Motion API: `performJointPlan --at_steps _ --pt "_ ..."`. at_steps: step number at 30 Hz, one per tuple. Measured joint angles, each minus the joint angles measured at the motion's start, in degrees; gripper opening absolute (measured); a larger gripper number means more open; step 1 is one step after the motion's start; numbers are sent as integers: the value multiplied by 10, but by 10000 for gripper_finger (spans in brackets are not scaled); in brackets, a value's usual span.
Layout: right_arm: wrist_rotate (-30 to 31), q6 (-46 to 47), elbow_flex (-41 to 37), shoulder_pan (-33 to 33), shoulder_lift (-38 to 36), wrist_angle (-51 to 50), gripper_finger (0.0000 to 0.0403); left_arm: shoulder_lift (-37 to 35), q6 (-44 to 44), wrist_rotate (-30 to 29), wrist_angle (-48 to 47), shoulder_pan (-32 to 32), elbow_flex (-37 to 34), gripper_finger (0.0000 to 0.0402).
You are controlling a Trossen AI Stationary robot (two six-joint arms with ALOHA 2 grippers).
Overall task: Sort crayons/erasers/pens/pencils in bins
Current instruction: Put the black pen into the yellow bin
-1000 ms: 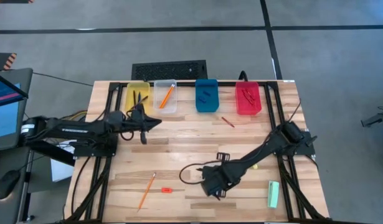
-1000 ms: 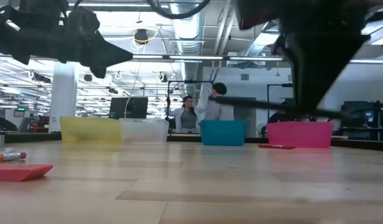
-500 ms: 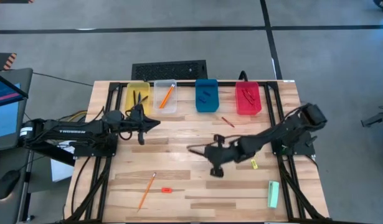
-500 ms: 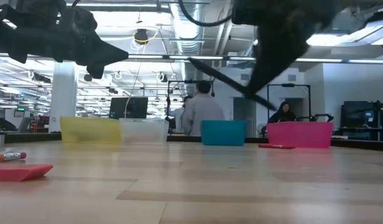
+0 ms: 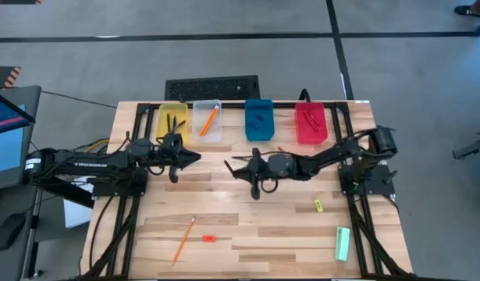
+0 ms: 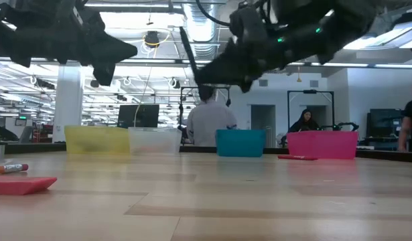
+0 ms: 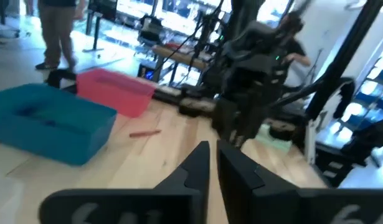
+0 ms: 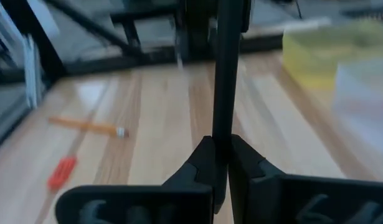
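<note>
High view: the right pincer [image 5: 253, 167] is hanging over the middle of the desk [image 5: 247, 234], just in front of the blue bin [image 5: 259, 120], clamping a pen [image 5: 241, 158]. The left pincer [image 5: 177, 153] is hovering in front of the yellow bin [image 5: 172, 119] and clear bin [image 5: 208, 121], nearly closed and carrying nothing. A pencil [image 5: 208, 119] is lying in the clear bin; another pencil [image 5: 183, 239] and a small red eraser [image 5: 209, 238] are lying near the front left. A crayon [image 5: 284, 151] is lying in front of the red bin [image 5: 311, 123], a yellow eraser [image 5: 318, 205] farther forward.

Low view: the four bins are standing in a row at the desk's far edge, with the pen [image 6: 189, 55] tilting up from the right pincer above them. People are standing behind.

Left wrist view: its fingers [image 7: 231, 171] are nearly meeting, empty.

Right wrist view: the fingers [image 8: 244, 163] are pinching the pen [image 8: 226, 68], which is pointing away, probably toward the yellow bin [image 8: 325, 53], though it is blurred.
</note>
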Motion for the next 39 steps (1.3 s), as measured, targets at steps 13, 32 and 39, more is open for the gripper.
performJointPlan --at_steps 13,32,39 --pt "-56 32 50 -47 76 142 26 72 29 -52 43 -56 45 138" --pt "-61 11 60 -50 79 143 27 228 53 -25 125 -56 133 155" --pt "-62 11 60 -49 79 142 26 252 82 -7 156 -56 146 149"
